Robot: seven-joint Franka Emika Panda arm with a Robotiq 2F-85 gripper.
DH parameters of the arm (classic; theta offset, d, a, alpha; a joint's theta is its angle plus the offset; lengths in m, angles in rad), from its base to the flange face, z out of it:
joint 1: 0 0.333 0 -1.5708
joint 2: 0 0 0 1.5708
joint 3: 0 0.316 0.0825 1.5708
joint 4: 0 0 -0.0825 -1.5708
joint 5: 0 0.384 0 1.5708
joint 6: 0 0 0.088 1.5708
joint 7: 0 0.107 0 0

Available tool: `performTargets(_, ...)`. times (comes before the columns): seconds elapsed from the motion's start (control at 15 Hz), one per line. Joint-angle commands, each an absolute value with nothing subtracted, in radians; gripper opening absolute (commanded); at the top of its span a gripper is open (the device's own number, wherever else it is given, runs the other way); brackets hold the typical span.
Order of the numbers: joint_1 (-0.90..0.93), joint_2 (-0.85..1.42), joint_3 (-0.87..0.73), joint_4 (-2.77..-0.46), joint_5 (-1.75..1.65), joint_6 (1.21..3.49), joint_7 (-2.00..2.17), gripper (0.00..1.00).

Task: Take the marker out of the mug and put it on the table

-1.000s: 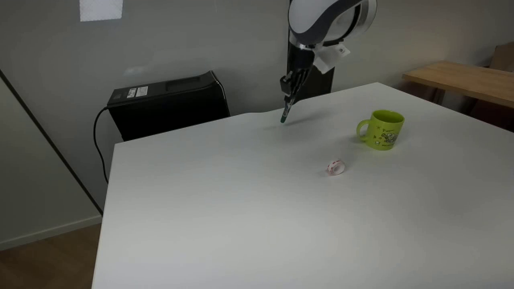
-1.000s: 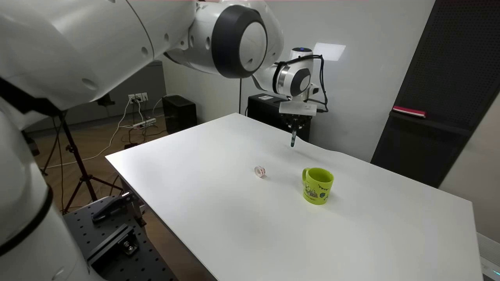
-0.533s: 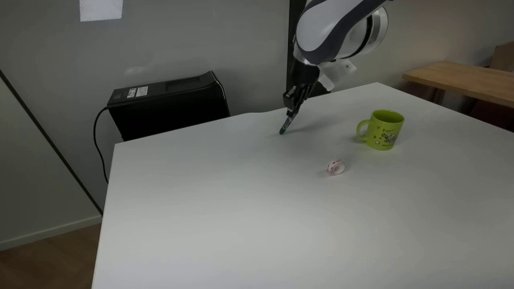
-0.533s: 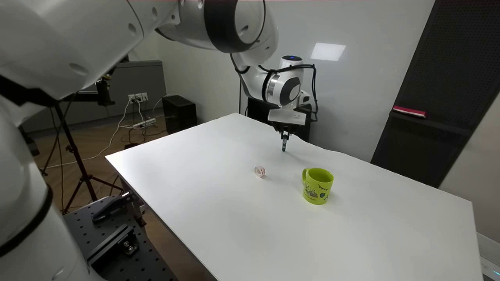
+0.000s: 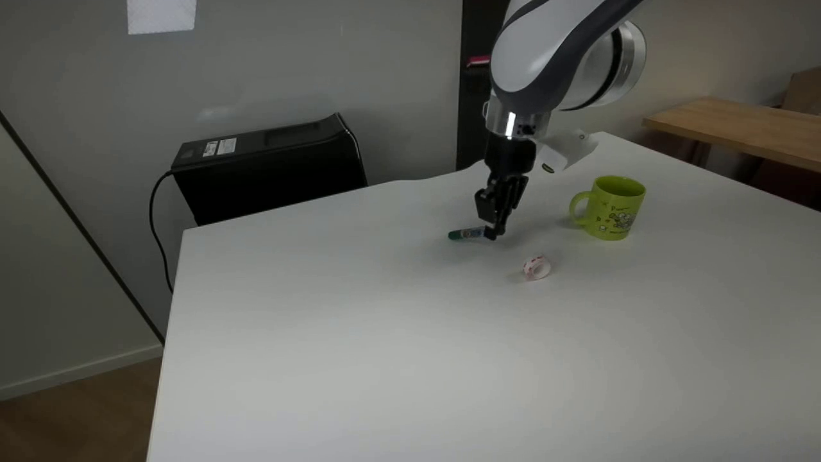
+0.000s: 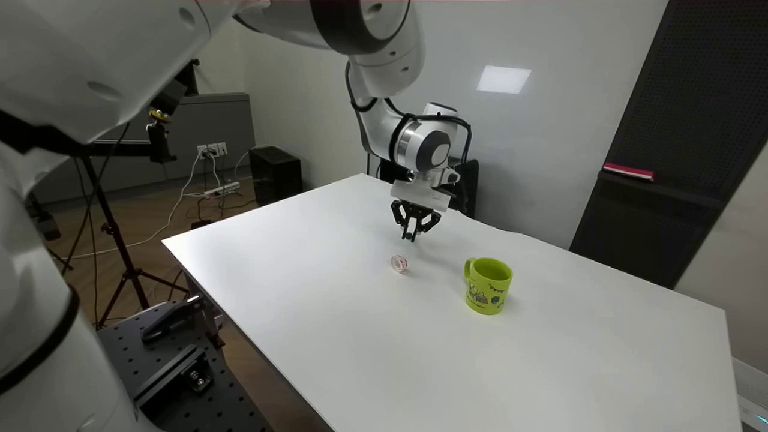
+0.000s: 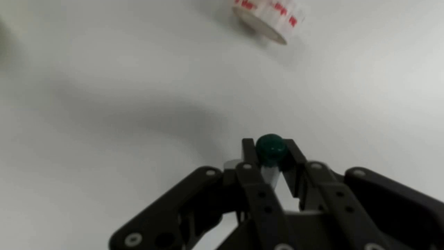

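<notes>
The marker (image 5: 467, 233), slim with a green end, lies nearly level at the white table (image 5: 359, 353). Whether its whole length touches the surface I cannot tell. My gripper (image 5: 492, 232) is low over the table, its fingertips around one end of the marker. In the wrist view the round green end of the marker (image 7: 271, 150) sits between the fingertips and seems to touch both; its body runs back under the fingers. The lime-green mug (image 5: 609, 208) stands upright to the right, apart from the gripper; it also shows in an exterior view (image 6: 487, 294).
A small white and red tape roll (image 5: 537, 267) sits on the table close to the gripper; it also shows at the top of the wrist view (image 7: 265, 21). A black box (image 5: 269, 170) stands behind the table's back edge. A wooden table (image 5: 737, 125) is farther off.
My gripper has come down and towards the tape roll with the marker. The marker has turned from steeply downward to nearly level at the table. The mug and tape have not moved.
</notes>
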State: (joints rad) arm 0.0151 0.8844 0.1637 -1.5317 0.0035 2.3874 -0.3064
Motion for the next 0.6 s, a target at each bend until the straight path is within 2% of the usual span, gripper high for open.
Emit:
performTargets(0.0, -0.009, 0.863, 0.163, -1.572, 0.03, 2.276, -0.294, 0.06)
performTargets(0.33, -0.015, 0.874, 0.143, -1.552, 0.028, 2.187, -0.285, 0.06)
performTargets(0.4, -0.015, 0.875, 0.14, -1.549, 0.027, 2.176, -0.284, 0.48)
performTargets(0.53, -0.013, 0.877, 0.132, -1.544, 0.023, 2.158, -0.281, 0.56)
